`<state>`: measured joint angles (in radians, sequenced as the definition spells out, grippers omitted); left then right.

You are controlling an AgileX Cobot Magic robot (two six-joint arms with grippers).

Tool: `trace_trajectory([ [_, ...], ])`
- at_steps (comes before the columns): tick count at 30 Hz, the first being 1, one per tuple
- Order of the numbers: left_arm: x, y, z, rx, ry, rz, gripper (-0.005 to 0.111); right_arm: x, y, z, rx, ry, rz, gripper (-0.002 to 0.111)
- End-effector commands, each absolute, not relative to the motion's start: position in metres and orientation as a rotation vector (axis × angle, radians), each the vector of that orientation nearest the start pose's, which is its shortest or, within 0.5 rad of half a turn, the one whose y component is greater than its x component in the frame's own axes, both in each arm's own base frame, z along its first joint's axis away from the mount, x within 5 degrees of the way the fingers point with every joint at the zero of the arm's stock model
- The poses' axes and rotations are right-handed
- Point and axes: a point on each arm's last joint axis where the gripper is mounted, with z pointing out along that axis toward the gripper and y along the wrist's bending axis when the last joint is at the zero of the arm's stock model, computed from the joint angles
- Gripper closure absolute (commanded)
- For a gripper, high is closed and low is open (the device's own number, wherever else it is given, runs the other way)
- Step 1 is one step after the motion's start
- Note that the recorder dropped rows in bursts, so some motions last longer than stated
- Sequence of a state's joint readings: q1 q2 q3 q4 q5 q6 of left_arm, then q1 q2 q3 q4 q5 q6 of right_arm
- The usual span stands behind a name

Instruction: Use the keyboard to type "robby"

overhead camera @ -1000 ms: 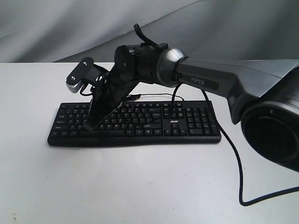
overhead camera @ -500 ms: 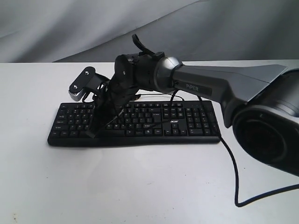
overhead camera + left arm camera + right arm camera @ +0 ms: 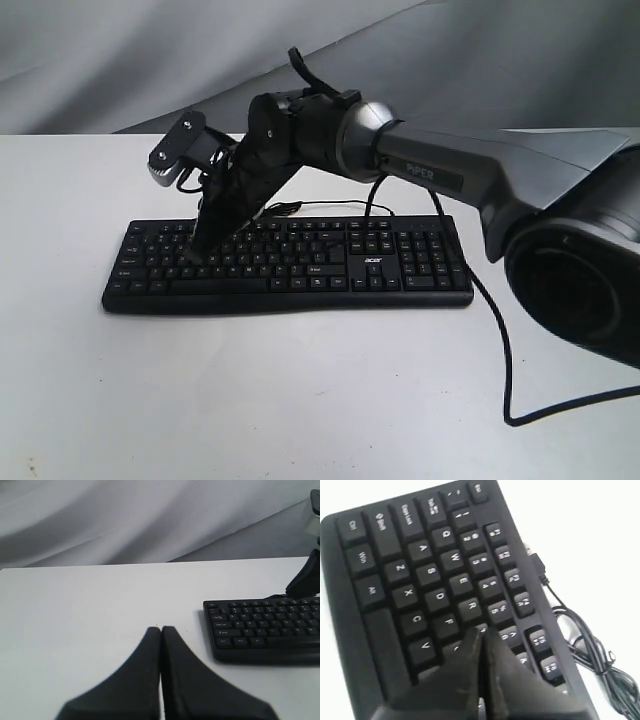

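Note:
The black keyboard (image 3: pixel 390 272) lies across the white table (image 3: pixel 300 400), with white legends and a number pad at its right end. My right gripper (image 3: pixel 200 252) reaches across over the keyboard's left half, shut with nothing in it. In the right wrist view its shut tips (image 3: pixel 482 631) sit over the letter keys just past the R key (image 3: pixel 471 606); whether they touch a key is unclear. My left gripper (image 3: pixel 161 628) is shut and empty over bare table, to the left of the keyboard (image 3: pixel 265 625). It does not show in the exterior view.
The keyboard's thin black cable (image 3: pixel 505 360) runs off its far edge; a bundle of it lies behind the keyboard (image 3: pixel 590 645). The right arm's grey link (image 3: pixel 480 175) spans the space above the keyboard's right half.
The right gripper's tip has moved back a little from the keyboard's near rows toward the upper letter rows. The keyboard has not moved.

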<state>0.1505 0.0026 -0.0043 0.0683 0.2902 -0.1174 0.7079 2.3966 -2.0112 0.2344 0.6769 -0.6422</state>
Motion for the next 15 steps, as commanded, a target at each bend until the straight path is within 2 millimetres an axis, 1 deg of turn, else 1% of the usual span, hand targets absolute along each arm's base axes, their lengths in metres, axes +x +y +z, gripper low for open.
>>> trace_trajectory([
  [1, 0.054, 0.01, 0.187, -0.203, 1.758, 0.079, 0.106, 0.412, 0.348, 0.158, -1.409, 2.116, 0.269, 0.108],
  [7, 0.054, 0.01, 0.187, -0.203, 1.758, 0.079, 0.106, 0.415, 0.351, 0.144, -1.401, 2.145, 0.303, 0.108],
  [15, 0.054, 0.01, 0.187, -0.203, 1.758, 0.079, 0.106, 0.415, 0.352, 0.142, -1.406, 2.148, 0.312, 0.108],
])
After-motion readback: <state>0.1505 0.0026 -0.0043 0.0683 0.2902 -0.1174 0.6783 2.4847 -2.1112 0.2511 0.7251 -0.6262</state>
